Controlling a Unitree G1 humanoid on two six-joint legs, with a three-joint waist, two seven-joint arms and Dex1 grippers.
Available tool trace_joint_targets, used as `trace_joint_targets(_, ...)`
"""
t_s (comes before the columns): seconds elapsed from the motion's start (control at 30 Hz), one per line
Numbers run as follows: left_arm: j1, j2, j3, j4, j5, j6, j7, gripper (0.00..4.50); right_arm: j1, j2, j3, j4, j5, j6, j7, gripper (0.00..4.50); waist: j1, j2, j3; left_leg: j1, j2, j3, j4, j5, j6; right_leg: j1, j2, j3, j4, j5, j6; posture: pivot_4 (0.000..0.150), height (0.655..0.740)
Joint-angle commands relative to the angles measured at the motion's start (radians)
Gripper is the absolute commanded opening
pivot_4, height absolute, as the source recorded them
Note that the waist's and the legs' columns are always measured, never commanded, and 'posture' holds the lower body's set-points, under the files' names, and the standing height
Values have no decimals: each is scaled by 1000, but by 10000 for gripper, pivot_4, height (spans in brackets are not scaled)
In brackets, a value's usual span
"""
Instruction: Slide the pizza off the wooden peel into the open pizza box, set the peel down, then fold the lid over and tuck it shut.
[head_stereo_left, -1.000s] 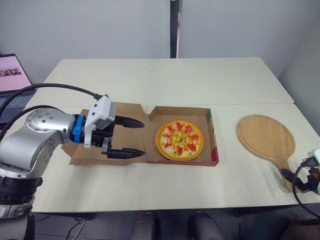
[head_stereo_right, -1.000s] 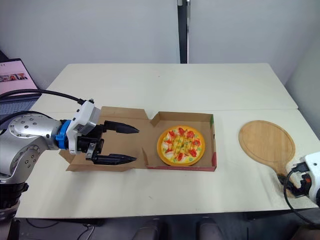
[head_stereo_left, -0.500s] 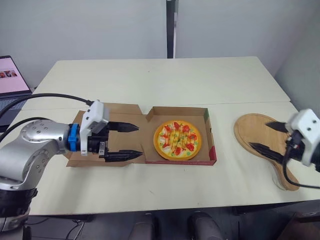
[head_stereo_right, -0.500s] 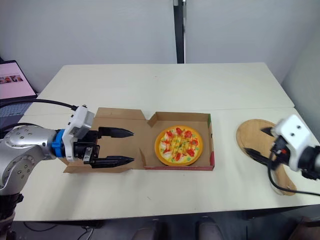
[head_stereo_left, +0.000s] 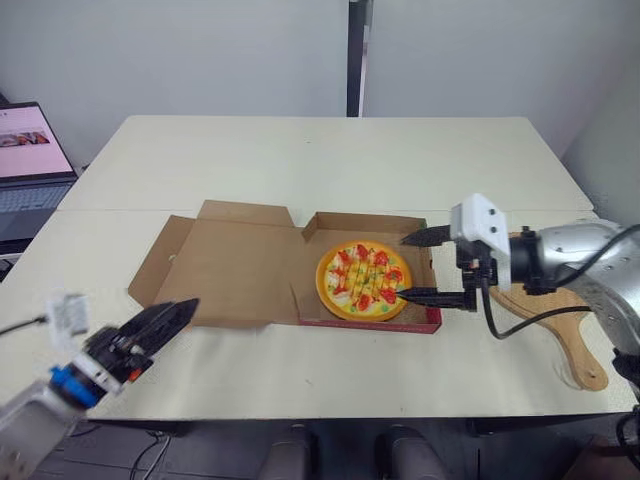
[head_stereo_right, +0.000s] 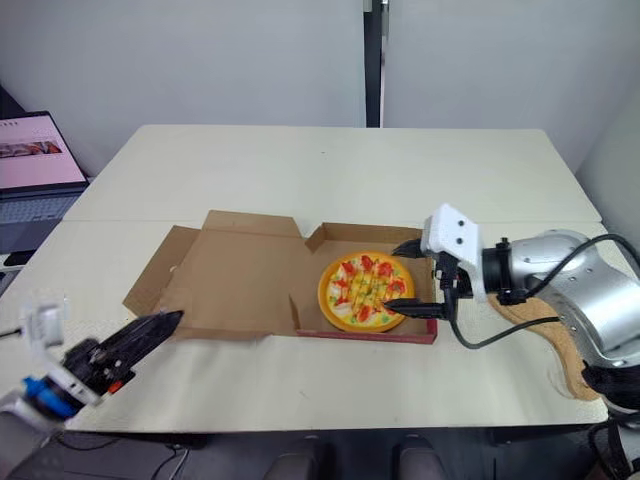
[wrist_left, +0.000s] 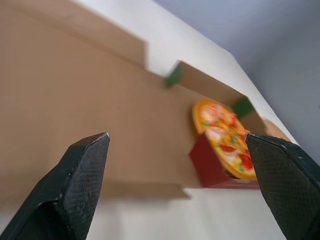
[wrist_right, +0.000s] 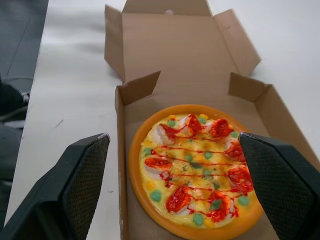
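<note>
The pizza (head_stereo_left: 362, 280) lies in the base of the open cardboard box (head_stereo_left: 370, 322), and the lid (head_stereo_left: 230, 265) lies flat to its left. My right gripper (head_stereo_left: 404, 268) is open at the box's right wall, its fingers (head_stereo_left: 432, 295) pointing over the pizza's right edge without touching it. From the right wrist, the pizza (wrist_right: 197, 170) sits between the two spread fingers. The wooden peel (head_stereo_left: 565, 330) lies on the table to the right, partly behind my right arm. Near the table's front left edge my left gripper (head_stereo_left: 175, 312) is open, short of the lid (wrist_left: 75, 110).
A laptop (head_stereo_left: 25, 165) stands off the table's left side. The table (head_stereo_left: 330, 160) stretches bare behind the box. A black cable (head_stereo_left: 520, 320) hangs from my right wrist over the peel.
My left gripper has pulled back off the lid to the table's front left. My right gripper has moved left from the peel to the box's right wall. The camera has shifted too.
</note>
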Motion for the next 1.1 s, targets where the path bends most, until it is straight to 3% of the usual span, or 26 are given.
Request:
trace_joint_targets(0.03, 61, -61, 36, -52, -128, -19, 148, 45000, -43, 12, 17, 17, -31, -49, 26, 44308, 3, 0, 0, 0, 0, 0, 0, 0, 0, 0, 0, 0, 0, 0, 0, 1500, 7318)
trace_joint_targets(0.13, 84, -127, -8, -61, -261, -39, 303, 45000, -50, 20, 31, 28, -46, -66, 38, 44308, 6, -1, 0, 0, 0, 0, 0, 0, 0, 1, 0, 0, 0, 0, -1, 1500, 7318)
trace_joint_targets(0.37, 19, -250, -151, -39, -312, -153, 573, 45000, -56, 27, 38, 40, -66, -79, 55, 44308, 6, -1, -1, 0, 0, 0, 0, 0, 0, 1, 0, 0, 0, 0, -1, 1500, 7318)
trace_joint_targets(0.6, -40, -325, -242, -17, -285, -258, 673, 45000, -63, 33, 40, 38, -77, -72, 63, 44308, 5, -1, -1, 0, 0, 1, 0, 0, 0, 1, 0, 0, 0, 0, -1, 1500, 7318)
trace_joint_targets(0.7, -42, -350, -230, -10, -332, -308, 695, 45000, -62, 28, 40, 33, -76, -66, 64, 44308, 5, -1, -1, 0, -1, 1, 0, 0, 0, 1, 0, 0, 0, 0, -1, 1500, 7318)
trace_joint_targets(1.03, -79, -319, -304, 39, -369, -316, 742, 45000, -77, 32, 44, 32, -74, -56, 65, 44308, 8, -1, -1, 0, -1, 0, 0, 0, 0, 2, 0, 0, 0, 0, -1, 1500, 7318)
trace_joint_targets(1.1, -79, -326, -311, 40, -372, -325, 760, 41124, -78, 31, 45, 33, -76, -55, 65, 45000, 9, -1, -1, 0, -2, 0, 0, 0, 0, 2, 0, 0, 0, 0, -1, 1500, 7318)
